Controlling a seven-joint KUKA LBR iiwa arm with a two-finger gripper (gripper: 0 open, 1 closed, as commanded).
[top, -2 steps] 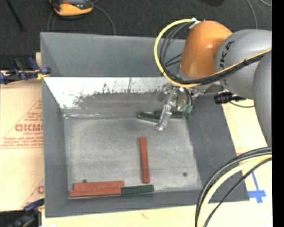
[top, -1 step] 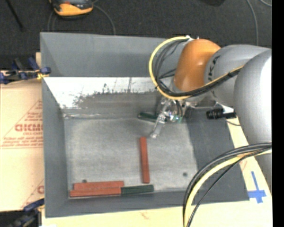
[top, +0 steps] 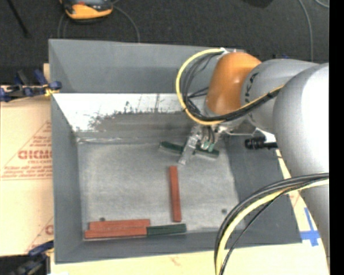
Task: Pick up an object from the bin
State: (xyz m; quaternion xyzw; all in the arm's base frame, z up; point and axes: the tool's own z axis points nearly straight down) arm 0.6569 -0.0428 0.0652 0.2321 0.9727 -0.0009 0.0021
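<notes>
Green bar (top: 171, 147) lies beneath the jaws at the bin's (top: 114, 67) back; whether they are apart is unclear.

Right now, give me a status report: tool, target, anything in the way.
Tool over dark green bar, upper middle of bin. Hold unconfirmed. Red-brown stick just below in view, apart.

Glossy silver-grey rounded arm links (top: 301, 119). Orange dome cover (top: 229, 87) just above the small pale-metal gripper (top: 194, 149). Yellow-and-black cables (top: 183, 93) looped round that cover; second cable loop (top: 246, 211) nearer the front than the tool.
</notes>
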